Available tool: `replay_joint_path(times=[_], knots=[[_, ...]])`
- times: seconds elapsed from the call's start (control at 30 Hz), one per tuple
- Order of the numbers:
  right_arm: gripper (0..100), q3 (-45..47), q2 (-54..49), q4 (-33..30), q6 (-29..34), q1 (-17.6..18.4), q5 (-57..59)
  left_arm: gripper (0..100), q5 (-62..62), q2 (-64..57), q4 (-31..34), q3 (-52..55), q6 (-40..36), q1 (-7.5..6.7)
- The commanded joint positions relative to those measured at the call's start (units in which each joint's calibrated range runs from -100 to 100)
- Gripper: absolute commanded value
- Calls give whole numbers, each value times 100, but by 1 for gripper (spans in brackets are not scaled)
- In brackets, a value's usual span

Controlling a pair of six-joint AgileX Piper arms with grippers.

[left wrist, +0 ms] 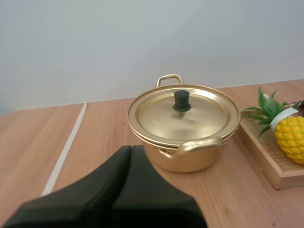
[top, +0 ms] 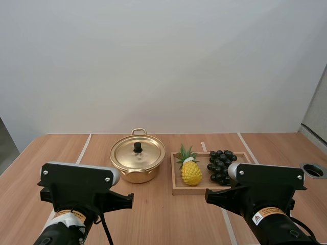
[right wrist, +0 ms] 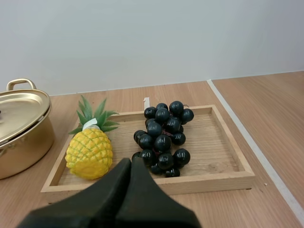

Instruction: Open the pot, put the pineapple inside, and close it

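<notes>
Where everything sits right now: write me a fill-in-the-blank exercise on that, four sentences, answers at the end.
1. The lid rests ____ the pot, knob up.
2. In the wooden tray, the pineapple lies beside a bunch of dark ____.
3. The left tool and the right tool are both ____, each forming one dark wedge.
4. In the high view, the pot stands to the ____ of the tray.

Missing words: on; grapes; shut; left.

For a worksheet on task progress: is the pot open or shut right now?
Shut: the lid sits flat on the pot, covering its rim all round.
</notes>
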Motion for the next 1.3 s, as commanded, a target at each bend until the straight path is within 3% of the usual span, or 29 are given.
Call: replay_joint_path(times=[0.0,0.13,0.23,0.33,0.43,1.03,1.27], knots=[[0,4,-36,-162,-6,12,-34,0,-3,-33,-323,9,-84,4],[0,4,-36,-394,-6,12,-34,4,-19,-33,-300,9,-84,4],[0,4,-36,-313,-6,12,-8,19,-19,-33,-300,9,-96,4],[0,4,-36,-184,7,12,34,51,-37,-33,-294,9,-96,4],[0,4,-36,-184,7,12,34,98,-37,-33,-265,9,-96,4],[0,4,-36,-392,7,12,2,100,-37,-33,-265,9,-110,4],[0,4,-36,-1077,151,12,58,100,-37,-33,-265,9,-110,4]])
